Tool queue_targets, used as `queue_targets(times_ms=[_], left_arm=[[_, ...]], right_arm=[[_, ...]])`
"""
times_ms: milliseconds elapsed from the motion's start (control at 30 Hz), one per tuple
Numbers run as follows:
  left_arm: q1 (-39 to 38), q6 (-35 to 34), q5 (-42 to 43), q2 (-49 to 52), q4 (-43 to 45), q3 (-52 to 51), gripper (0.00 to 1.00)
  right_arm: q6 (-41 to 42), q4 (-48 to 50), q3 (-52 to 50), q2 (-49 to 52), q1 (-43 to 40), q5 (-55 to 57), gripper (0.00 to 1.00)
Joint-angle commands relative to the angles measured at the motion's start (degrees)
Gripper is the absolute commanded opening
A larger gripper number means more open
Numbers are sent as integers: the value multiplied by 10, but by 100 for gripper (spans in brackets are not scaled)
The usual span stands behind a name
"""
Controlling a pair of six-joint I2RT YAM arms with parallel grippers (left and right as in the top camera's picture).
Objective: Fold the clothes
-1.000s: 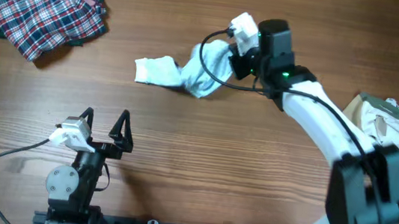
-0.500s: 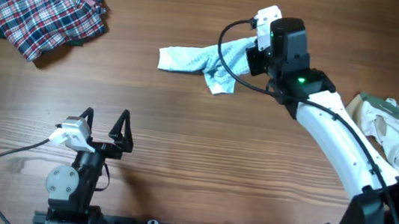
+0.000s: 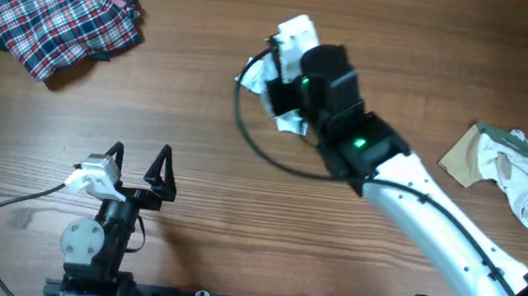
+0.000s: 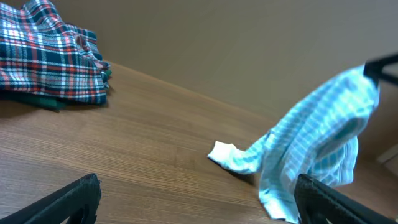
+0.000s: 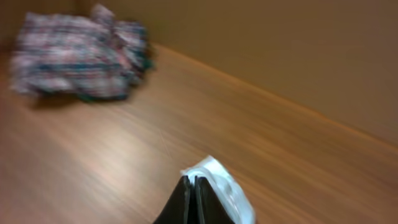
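Observation:
The pale blue-white striped garment [image 4: 311, 149] hangs lifted from my right gripper [image 5: 191, 182], which is shut on its cloth [image 5: 227, 190]. One end of the garment still touches the table. In the overhead view the right gripper [image 3: 287, 81] is at the table's upper middle, with the garment [image 3: 292, 121] mostly hidden under the arm. My left gripper [image 3: 137, 168] is open and empty near the front left, far from the garment; its fingertips [image 4: 199, 199] frame the bottom of the left wrist view.
A red-white-blue plaid garment [image 3: 61, 5] lies crumpled at the far left corner, also in the left wrist view [image 4: 50, 59] and blurred in the right wrist view [image 5: 81, 53]. A beige and white heap [image 3: 510, 176] lies at the right edge.
My right gripper has swung left and lifted, pulling the striped garment off the table so it bunches under the arm. The left arm has not moved.

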Motion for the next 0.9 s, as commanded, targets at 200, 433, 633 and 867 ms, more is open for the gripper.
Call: queue_targets(times_ms=[200, 433, 633, 867], left_arm=[[-3, 9, -6, -3, -2, -3, 100], [-3, 9, -6, -3, -2, -3, 100], [-3, 9, -6, -3, -2, -3, 100], [-3, 9, -6, -3, -2, -3, 100]], right_arm=[[54, 52, 14, -9, 46, -59, 4], [52, 49, 14, -9, 45, -59, 4], [50, 51, 14, -9, 45, -59, 4], [50, 43, 14, -9, 45, -59, 4]])
